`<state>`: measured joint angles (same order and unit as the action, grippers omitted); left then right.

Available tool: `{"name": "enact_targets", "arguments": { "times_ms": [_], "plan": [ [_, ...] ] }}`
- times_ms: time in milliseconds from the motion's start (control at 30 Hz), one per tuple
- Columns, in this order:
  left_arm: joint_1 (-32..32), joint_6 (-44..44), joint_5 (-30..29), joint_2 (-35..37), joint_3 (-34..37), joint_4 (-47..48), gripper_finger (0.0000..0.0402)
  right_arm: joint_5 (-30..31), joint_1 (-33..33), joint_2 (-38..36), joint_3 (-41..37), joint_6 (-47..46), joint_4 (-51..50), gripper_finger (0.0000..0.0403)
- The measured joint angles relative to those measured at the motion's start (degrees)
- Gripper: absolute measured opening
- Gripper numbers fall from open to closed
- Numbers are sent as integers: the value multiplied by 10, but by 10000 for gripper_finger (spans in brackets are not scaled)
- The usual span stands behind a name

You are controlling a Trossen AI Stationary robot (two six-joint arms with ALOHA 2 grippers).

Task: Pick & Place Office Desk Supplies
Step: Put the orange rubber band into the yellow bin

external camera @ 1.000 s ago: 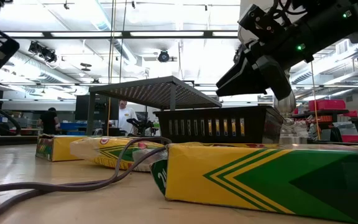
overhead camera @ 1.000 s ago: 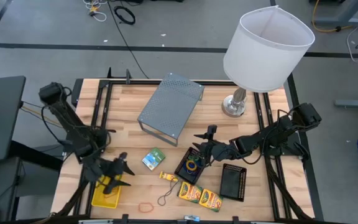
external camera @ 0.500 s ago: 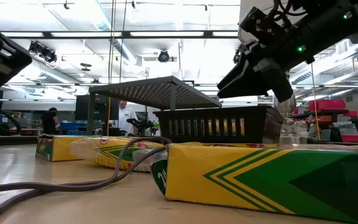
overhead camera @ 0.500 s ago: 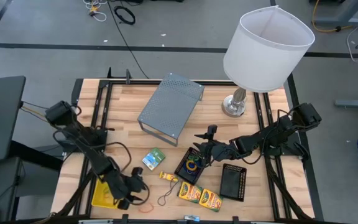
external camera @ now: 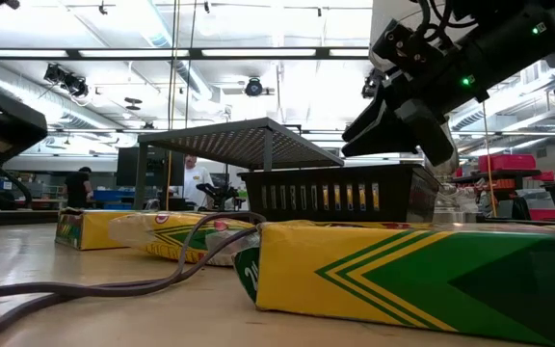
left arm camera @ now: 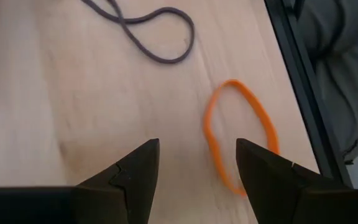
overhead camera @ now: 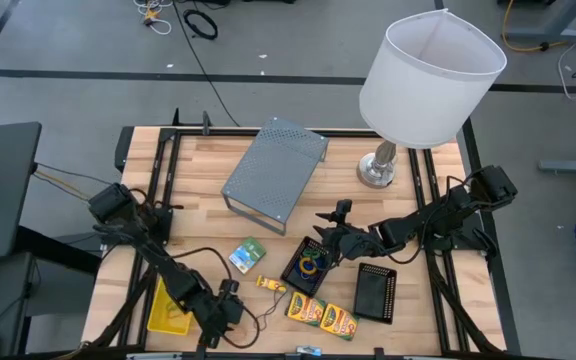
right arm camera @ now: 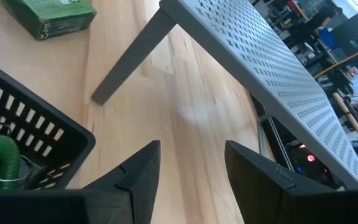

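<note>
Left gripper [left arm camera: 194,168] has swung from over the yellow basket [overhead camera: 165,312] along the table's front edge; it now hovers with jaws wide, empty, just beside the orange rubber band [left arm camera: 240,142]. Band lies flat by the front edge, so that's probably the next pick. Right gripper [right arm camera: 188,162] hasn't moved: open, empty, behind the black mesh tray [overhead camera: 308,265].

Colours on the worktop

Orange band [left arm camera: 240,138], grey cord [left arm camera: 148,34], yellow basket [overhead camera: 164,310], yellow boxes with green chevrons [overhead camera: 321,313], black mesh trays [overhead camera: 376,291], green-white packet [overhead camera: 248,255], grey perforated shelf [overhead camera: 275,170], white lampshade [overhead camera: 429,78].
</note>
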<state>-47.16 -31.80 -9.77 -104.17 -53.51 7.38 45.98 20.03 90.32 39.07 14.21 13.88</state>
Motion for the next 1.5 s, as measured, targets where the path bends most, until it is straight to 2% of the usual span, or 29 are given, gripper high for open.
{"name": "enact_targets", "arguments": {
  "times_ms": [267, 433, 567, 800, 967, 1200, 1500],
  "plan": [
    [0, -3, -1, -41, -25, 3, 214, 0, 0, 0, 0, -4, -3, 188],
    [0, -9, -3, -52, -30, 9, 187, 0, 0, 0, 0, -4, -3, 188],
    [1, -13, -17, -53, -30, 20, 137, 0, 0, 0, 0, -4, -3, 188],
    [11, -22, -31, -54, -29, 40, 13, 4, 0, 0, 0, -4, -4, 188],
    [19, -28, -17, -50, -29, 48, 4, 4, 0, 0, 0, -4, -5, 188],
    [18, -14, -29, -14, -23, 68, 2, 4, 0, 0, 0, -4, -10, 188],
    [18, 16, -18, 1, -25, 49, 1, 4, 0, 0, 0, -10, -13, 188]
  ]
}}
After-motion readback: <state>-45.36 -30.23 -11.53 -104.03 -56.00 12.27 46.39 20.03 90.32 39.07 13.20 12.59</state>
